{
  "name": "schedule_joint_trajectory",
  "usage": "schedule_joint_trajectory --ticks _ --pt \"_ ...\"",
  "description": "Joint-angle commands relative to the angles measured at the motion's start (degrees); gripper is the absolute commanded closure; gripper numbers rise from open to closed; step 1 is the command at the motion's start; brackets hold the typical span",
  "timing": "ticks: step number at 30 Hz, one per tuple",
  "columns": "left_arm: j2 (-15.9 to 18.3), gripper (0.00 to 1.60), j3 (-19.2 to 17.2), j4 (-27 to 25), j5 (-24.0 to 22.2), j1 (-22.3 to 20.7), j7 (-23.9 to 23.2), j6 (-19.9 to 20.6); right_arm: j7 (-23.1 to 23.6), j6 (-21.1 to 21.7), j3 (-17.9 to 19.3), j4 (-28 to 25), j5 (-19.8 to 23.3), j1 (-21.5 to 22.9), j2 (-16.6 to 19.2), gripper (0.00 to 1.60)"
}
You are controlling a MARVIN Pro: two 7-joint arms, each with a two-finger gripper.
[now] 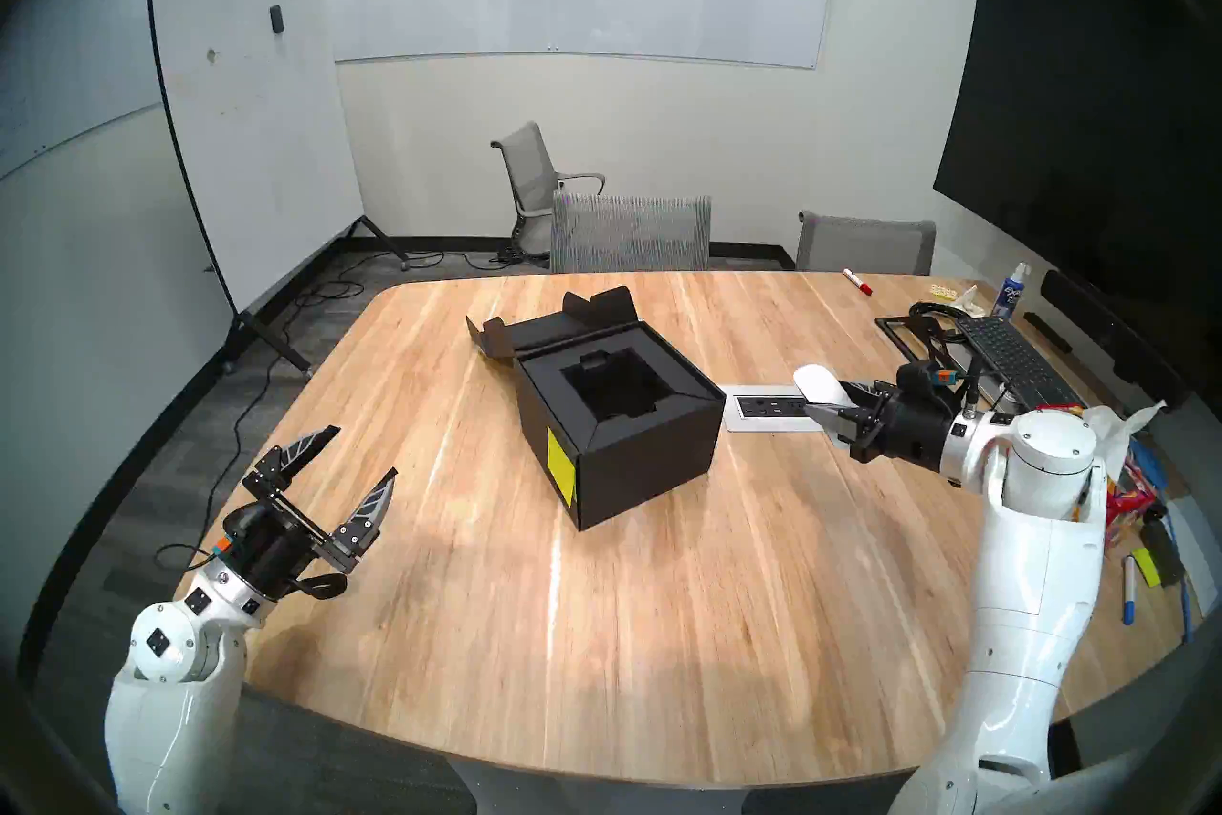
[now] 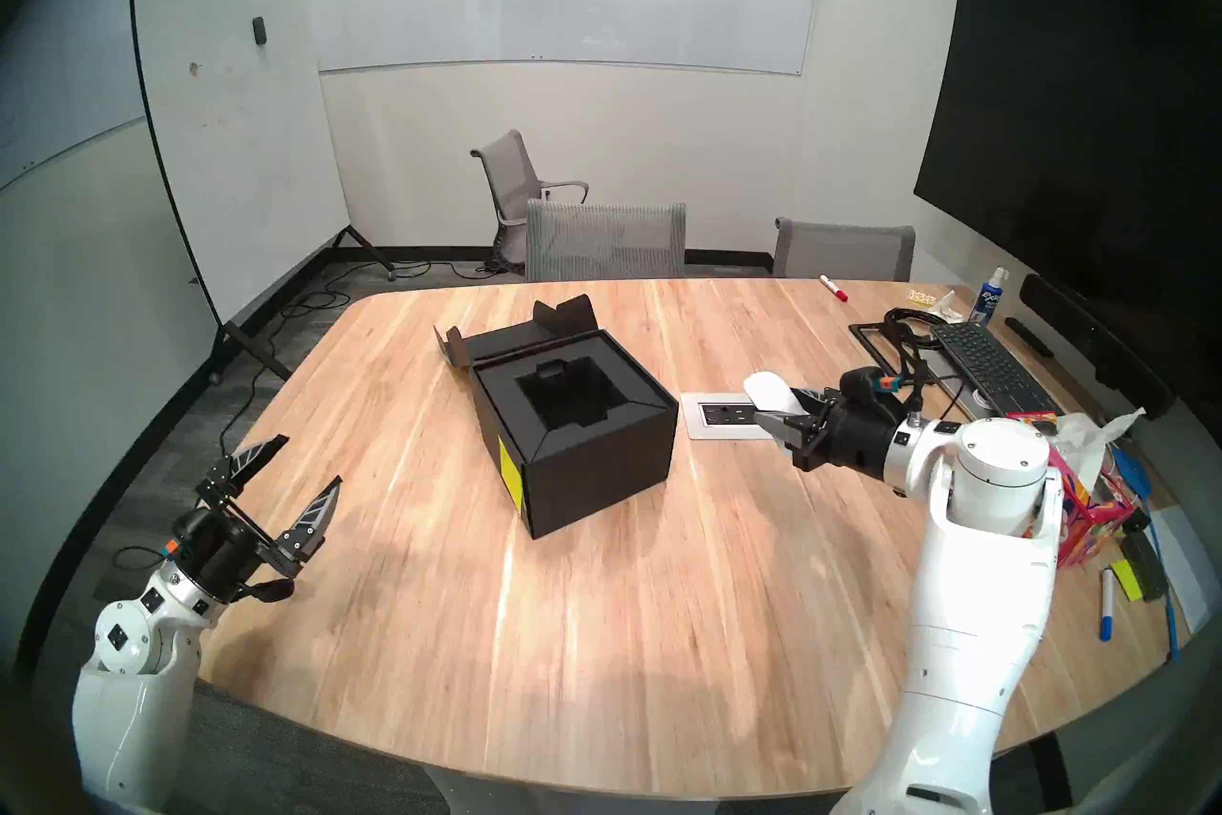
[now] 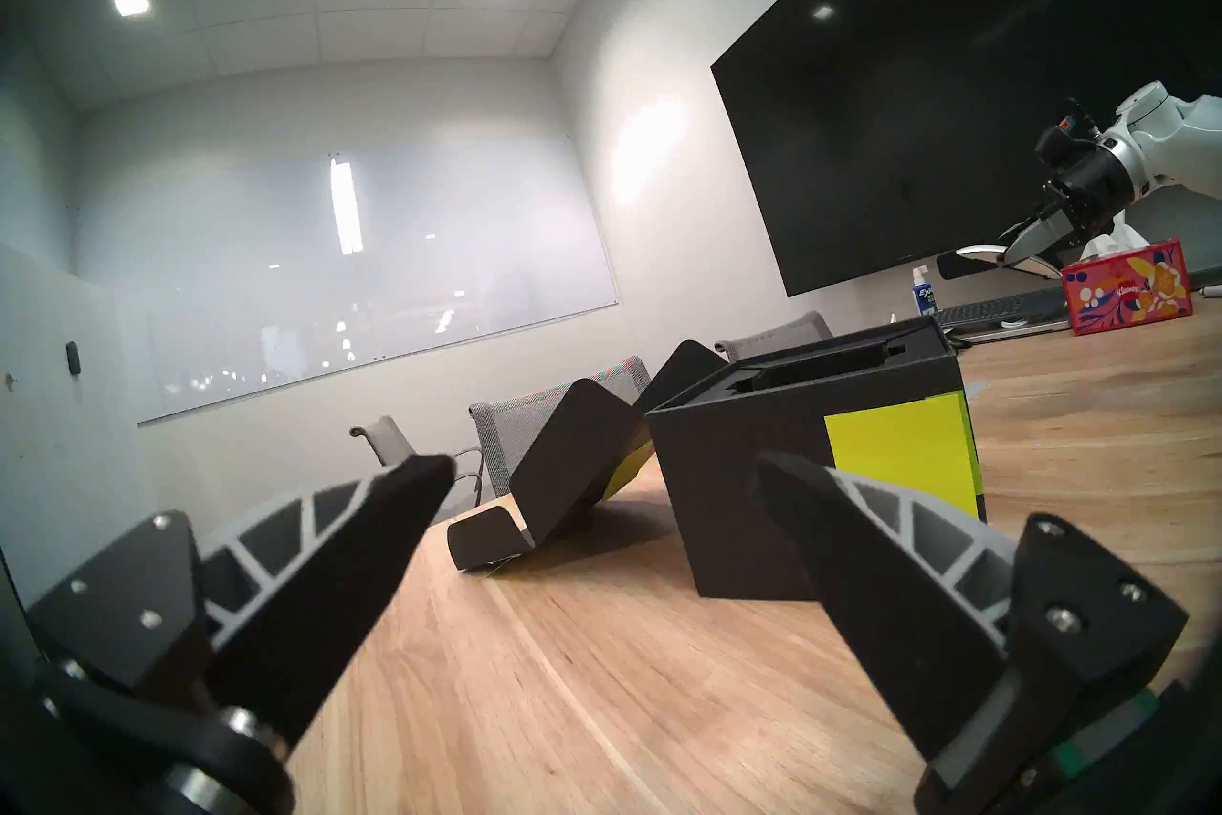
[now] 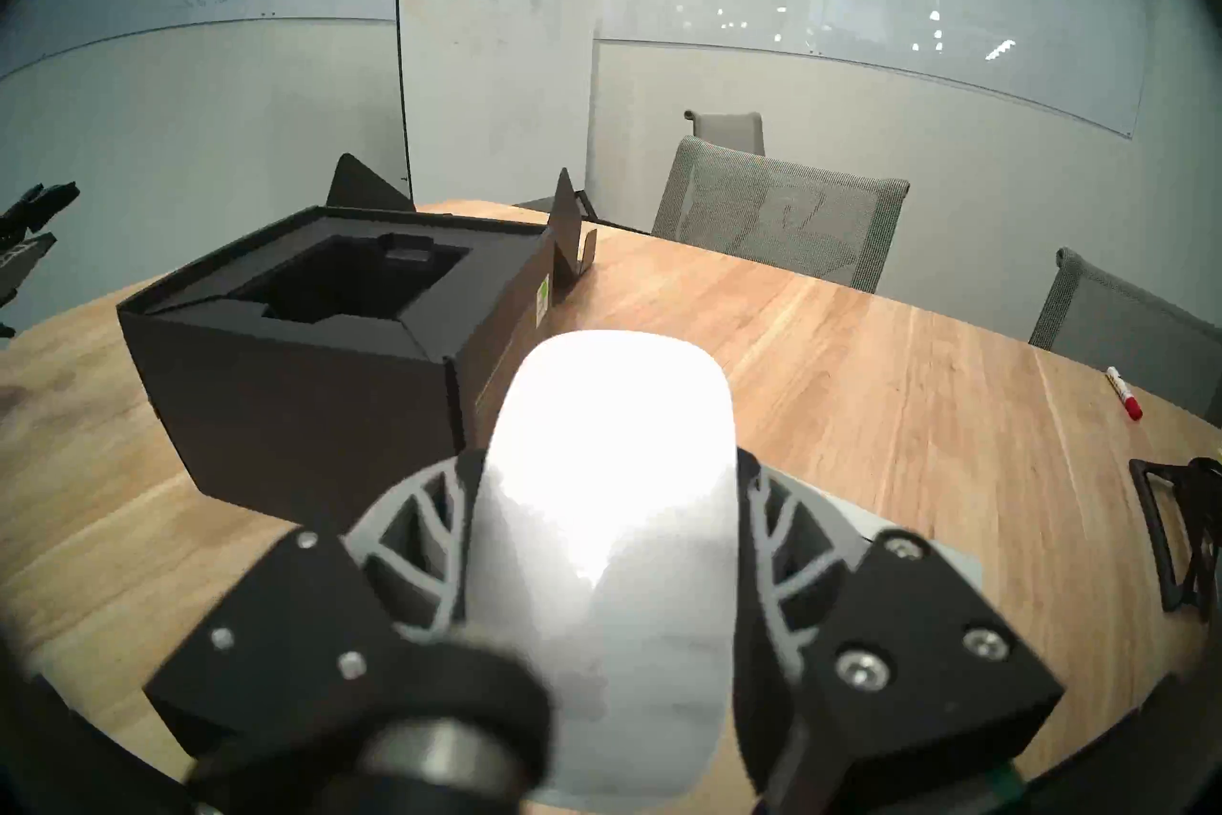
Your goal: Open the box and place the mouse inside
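Mid-bench point(image 1: 661, 562): black box point(image 1: 615, 430), lid flap folded back, recessed well exposed, yellow note on its side. Right of it, above a power outlet plate point(image 1: 770, 407): white mouse point(image 1: 818, 384), clamped in right gripper point(image 1: 834, 403) jaws, seemingly clear of the bench. Near left: left gripper point(image 1: 354, 460), jaws wide apart, holding nothing.

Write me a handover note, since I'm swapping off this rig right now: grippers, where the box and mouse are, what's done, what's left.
Left gripper: open, empty, raised over the table on the box's left.
Right gripper: shut on the mouse, held in the air right of the box.
Done: lid folded back, insert well exposed and empty.
Left: carry the mouse over the well, lower it in, release.
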Motion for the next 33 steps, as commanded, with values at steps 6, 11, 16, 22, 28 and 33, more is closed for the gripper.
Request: schedule_joint_trajectory --ticks 6,11,16,22,28,33 --pt "0.14 0.0 -0.11 -0.82 0.01 -0.05 -0.15 -0.3 -0.22 -1.03 -4.93 -0.83 0.22 6.0 -0.7 1.6" --pt "0.13 0.0 -0.11 -0.84 0.01 -0.04 -0.15 -0.3 0.0 -0.98 -6.68 -1.78 0.23 6.06 -1.54 1.6" --pt "0.13 0.0 -0.12 -0.87 0.02 -0.02 -0.15 -0.3 0.05 -0.93 -7.81 -2.21 0.1 5.99 -2.02 1.6" --pt "0.13 0.0 -0.13 -0.89 0.03 -0.01 -0.15 -0.3 -0.08 -1.27 -9.39 -1.82 -0.5 6.25 -2.25 1.6" --pt "0.13 0.0 -0.12 -0.87 0.02 -0.02 -0.15 -0.3 -0.24 -1.33 -12.28 -1.54 -1.38 7.06 -3.17 1.6" --pt "0.13 0.0 -0.12 -0.86 0.02 -0.03 -0.15 -0.3 -1.0 -1.09 -14.76 -1.01 -2.15 8.24 -4.23 1.6"
